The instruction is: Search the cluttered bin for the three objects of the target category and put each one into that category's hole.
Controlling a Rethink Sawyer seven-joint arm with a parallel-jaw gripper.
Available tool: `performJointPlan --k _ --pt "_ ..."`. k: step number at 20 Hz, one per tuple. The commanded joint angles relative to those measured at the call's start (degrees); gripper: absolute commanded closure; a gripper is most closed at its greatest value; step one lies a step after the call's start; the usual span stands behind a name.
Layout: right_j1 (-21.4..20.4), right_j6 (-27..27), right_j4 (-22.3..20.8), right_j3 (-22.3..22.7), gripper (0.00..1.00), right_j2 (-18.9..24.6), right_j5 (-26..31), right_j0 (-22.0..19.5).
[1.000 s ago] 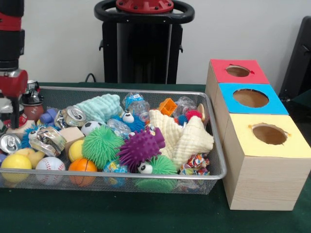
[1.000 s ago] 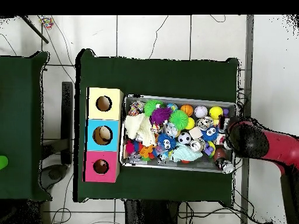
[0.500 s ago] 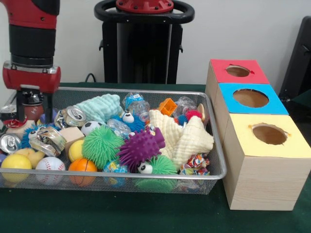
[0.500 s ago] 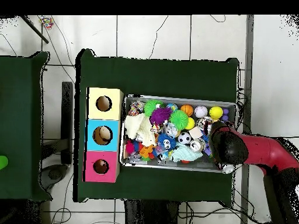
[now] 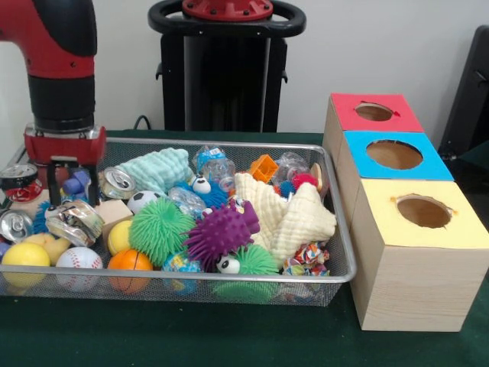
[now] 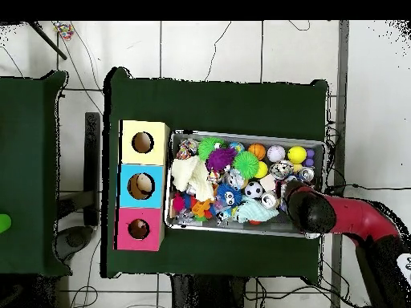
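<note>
Mesh bin [image 5: 336,271] crammed with balls, spiky toys, cloths, cans. Crushed can [image 5: 73,220] at 9 o'clock, under gripper [image 5: 73,193]. Prongs apart, straddling a blue toy [image 5: 75,184], empty. Boxes [image 5: 412,229] at 3 o'clock.

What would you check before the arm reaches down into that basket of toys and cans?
1. Gripper over the wire basket: ok, it hangs above the left end.
2. Gripper empty: ok, fingers apart, nothing between them.
3. Something graspable below: ok, a crushed can lies just under it.
4. Which category is wanted: cannot tell from the pictures.
5. Holes free: ok, the red box, blue box and yellow box all show open holes.
</note>
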Motion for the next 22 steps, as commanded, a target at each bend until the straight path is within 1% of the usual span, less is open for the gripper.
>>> performJointPlan --k 1,4,7,9,11,16,18,20,22 --pt "12.85 -8.67 -7.44 -5.29 0.0 2.74 -4.16 -4.63" --pt "15.03 -9.84 -8.69 -6.05 0.0 2.93 -4.28 -6.97" --pt "14.7 -9.3 -8.74 -6.2 0.0 2.77 -3.7 -7.42" --pt "13.51 -8.91 -8.08 -5.88 0.0 3.1 -2.69 -7.42" --pt "11.39 -8.41 -6.86 -5.19 0.0 3.56 -1.4 -7.31" --pt "5.89 -8.38 -1.84 -5.8 0.0 5.81 4.89 -5.95" --pt "4.76 -8.37 -0.77 -6.79 0.0 5.98 6.79 -5.24" --pt "4.76 -8.38 -0.52 -8.02 0.0 5.89 7.69 -4.59" --pt "4.98 -9.04 0.08 -9.07 0.0 6.67 8.71 -4.57"
